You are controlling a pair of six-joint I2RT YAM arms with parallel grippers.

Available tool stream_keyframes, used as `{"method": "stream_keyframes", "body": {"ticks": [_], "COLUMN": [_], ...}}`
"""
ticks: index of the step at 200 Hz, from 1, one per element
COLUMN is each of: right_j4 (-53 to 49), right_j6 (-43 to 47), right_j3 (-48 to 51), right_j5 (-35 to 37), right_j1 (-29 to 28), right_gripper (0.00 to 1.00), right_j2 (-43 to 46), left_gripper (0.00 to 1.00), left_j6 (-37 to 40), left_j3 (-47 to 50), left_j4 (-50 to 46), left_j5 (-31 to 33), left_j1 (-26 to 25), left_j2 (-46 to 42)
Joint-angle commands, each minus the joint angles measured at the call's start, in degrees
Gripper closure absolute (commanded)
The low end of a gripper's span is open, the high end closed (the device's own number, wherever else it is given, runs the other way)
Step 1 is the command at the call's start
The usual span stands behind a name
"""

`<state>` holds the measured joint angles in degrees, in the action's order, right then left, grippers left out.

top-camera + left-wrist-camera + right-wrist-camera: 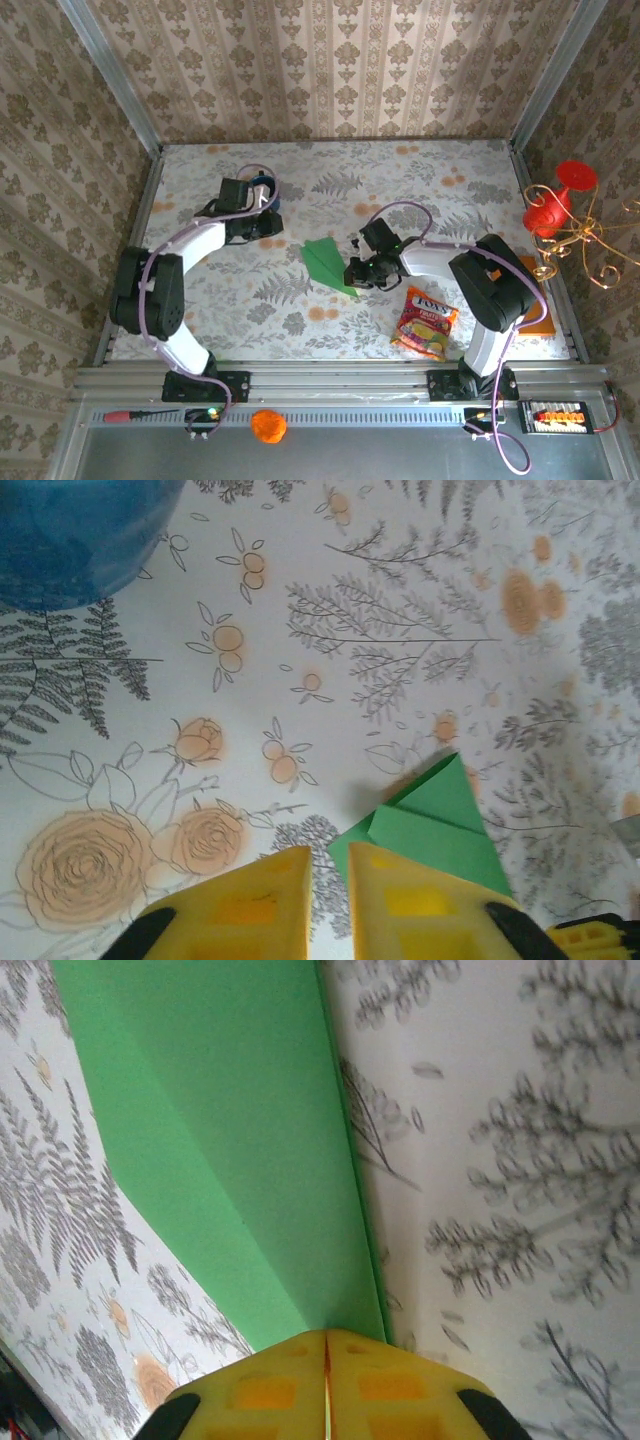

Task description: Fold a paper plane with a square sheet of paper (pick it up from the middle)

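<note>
Green paper plane (328, 266) lies flat near the middle of the floral table (430, 170), its long axis running diagonally from the wide tail at the far left to the narrow nose at the near right. The right gripper (326, 1360) is pinched down to a hairline seam, and the plane's ridge runs straight into it. The left gripper (328, 900) stands parted by a narrow gap with nothing between its fingers, the tail corner just beside it.

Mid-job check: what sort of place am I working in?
Probably a lab test booth dressed like a home: wallpaper panels in metal framing, a floral tablecloth, an aluminium mounting rail.
</note>
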<state>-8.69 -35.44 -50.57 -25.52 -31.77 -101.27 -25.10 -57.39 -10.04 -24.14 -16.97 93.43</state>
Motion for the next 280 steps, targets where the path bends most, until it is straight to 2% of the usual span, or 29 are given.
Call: {"method": "stream_keyframes", "body": {"ticks": [1, 27, 59, 72, 106, 141, 171, 211, 237, 280], "right_j4": [-1.83, 4.99, 3.29, 3.56, 4.72, 7.29, 12.32, 13.88, 13.47, 14.97], "right_j6": [-1.64, -4.07, -0.04, 1.54, 4.7, 7.77, 7.77, 7.31, 7.41, 7.17], "right_j3": [0.4, -0.45, -1.27, -1.54, -2.61, -3.6, -2.78, -2.34, -2.6, -2.6], "right_j5": [-3.58, -5.3, 0.02, 1.35, 1.69, -0.98, -3.75, -4.17, -3.67, -5.75], "right_j1": [0.13, 0.28, 1.62, 2.44, 3.55, 4.72, 5.36, 5.83, 5.92, 5.93], "right_gripper": [0.85, 0.77, 0.64, 0.62, 0.58, 0.59, 0.6, 0.63, 0.68, 0.77], "right_j2": [3.16, 7.65, 8.34, 7.7, 5.02, 1.98, 0.78, -0.8, -1.91, -2.98], "left_gripper": [0.77, 0.7, 0.6, 0.55, 0.34, 0.26, 0.18, 0.09, 0.0, 0.0], "left_j6": [-2.78, -6.51, -9.74, -10.93, -13.25, -11.93, -9.22, -9.87, -10.0, -11.02], "left_j3": [3.25, 7.38, 12.7, 14.43, 17.89, 17.61, 13.66, 11.91, 11.51, 11.45], "left_j4": [1.13, 3.36, 6.08, 6.64, 9.26, 10.36, 5.97, 7.13, 7.5, 8.22], "left_j5": [0.68, 2.6, 4.91, 5.5, 4.16, 0.18, 2.09, 0.55, 0.84, 1.03], "left_j1": [-0.91, -1.13, -0.96, -0.87, -0.78, -2.53, -5.97, -7.54, -8.35, -8.6], "left_j2": [-2.7, -6.3, -10.63, -12.01, -13.7, -12.21, -10.15, -7.65, -6.86, -6.33]}}
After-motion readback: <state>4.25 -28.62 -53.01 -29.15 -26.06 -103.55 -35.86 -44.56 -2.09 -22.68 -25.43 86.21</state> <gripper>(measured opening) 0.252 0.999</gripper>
